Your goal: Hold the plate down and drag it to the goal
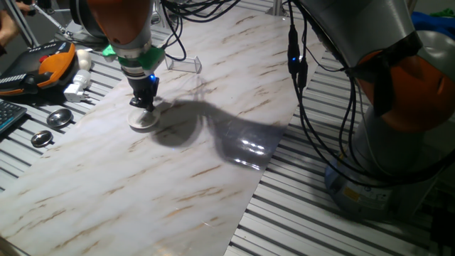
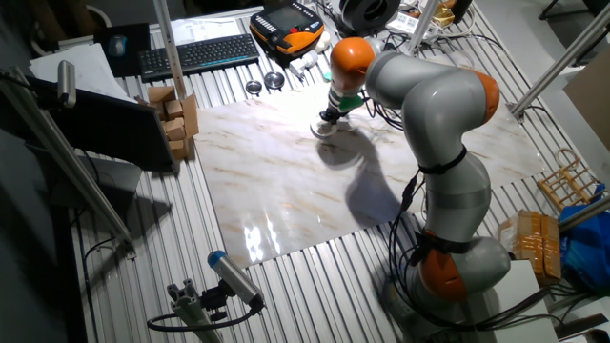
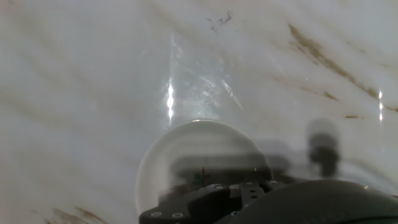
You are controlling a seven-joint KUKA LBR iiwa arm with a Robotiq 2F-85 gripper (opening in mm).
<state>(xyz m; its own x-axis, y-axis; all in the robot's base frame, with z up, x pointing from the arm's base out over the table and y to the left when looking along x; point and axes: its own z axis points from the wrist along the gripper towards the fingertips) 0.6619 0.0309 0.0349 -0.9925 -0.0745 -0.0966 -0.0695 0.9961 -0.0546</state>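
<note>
One fixed view sits low and close at the near edge of the white marble-patterned table board (image 1: 178,178), looking across it. The other fixed view hangs high and far off, looking down on the same board (image 2: 286,181) and the whole grey-and-orange arm (image 2: 448,143). The hand view looks down along the fingers, very close to the board, which all three views share
</note>
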